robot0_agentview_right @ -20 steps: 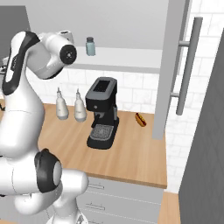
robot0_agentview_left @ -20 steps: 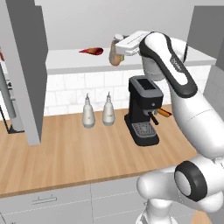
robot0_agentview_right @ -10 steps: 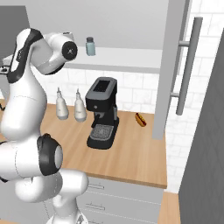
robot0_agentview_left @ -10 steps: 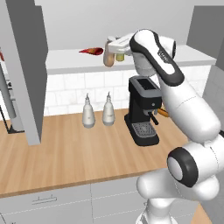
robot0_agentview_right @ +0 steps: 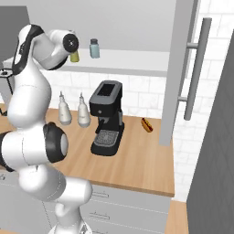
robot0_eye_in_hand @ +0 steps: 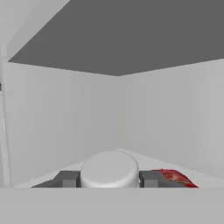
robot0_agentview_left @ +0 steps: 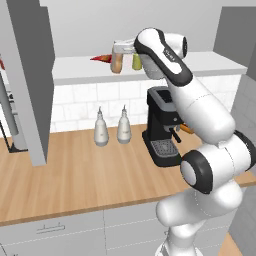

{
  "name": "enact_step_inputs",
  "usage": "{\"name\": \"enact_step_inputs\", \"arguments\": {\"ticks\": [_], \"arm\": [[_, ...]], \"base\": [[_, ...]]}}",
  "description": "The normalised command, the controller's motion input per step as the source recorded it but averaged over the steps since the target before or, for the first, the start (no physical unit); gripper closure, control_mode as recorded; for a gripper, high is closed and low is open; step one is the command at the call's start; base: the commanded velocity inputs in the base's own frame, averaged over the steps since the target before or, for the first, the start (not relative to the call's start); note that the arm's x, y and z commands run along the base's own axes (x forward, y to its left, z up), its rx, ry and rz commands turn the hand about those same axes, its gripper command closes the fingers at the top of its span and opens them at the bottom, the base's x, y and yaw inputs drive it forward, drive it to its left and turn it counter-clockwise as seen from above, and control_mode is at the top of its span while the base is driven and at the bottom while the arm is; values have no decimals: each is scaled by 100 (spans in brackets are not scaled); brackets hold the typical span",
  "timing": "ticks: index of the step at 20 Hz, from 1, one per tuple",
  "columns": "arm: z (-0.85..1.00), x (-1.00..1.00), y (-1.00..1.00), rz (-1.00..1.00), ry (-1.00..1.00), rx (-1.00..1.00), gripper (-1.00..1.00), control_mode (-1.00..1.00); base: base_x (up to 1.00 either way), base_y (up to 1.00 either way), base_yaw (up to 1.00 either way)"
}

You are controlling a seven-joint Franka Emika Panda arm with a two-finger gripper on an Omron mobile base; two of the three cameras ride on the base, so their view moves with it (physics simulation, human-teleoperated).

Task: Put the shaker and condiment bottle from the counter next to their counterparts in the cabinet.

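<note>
My gripper [robot0_eye_in_hand: 109, 178] clamps the upright condiment bottle [robot0_agentview_left: 117, 62]; the red bottle [robot0_eye_in_hand: 175, 177] lies just right of my jaws.

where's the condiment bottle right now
In the left base view the condiment bottle is held in the tool over the cabinet shelf, between red bottle and olive-yellow shaker.

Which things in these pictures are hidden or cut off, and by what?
- Gripper: in the hand view the condiment bottle's pale cap covers the gap between its fingertips.
- Red bottle: left base view, partly behind the condiment bottle.
- Olive-yellow shaker: right base view, partly behind the arm.
</note>
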Motion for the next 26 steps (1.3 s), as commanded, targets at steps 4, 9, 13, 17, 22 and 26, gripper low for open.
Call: {"name": "enact_step_inputs", "arguments": {"ticks": [4,9,13,17,22,26], "arm": [[0,44,4,0,0,0,100,-100],[0,27,7,0,0,0,100,-100],[0,32,17,0,0,0,100,-100],[0,44,32,0,0,-5,-100,-100],[0,34,28,0,0,-4,-100,-100],[0,21,15,0,0,-3,-100,-100]], "base": [[0,0,0],[0,0,0],[0,0,0],[0,0,0],[0,0,0],[0,0,0]]}}
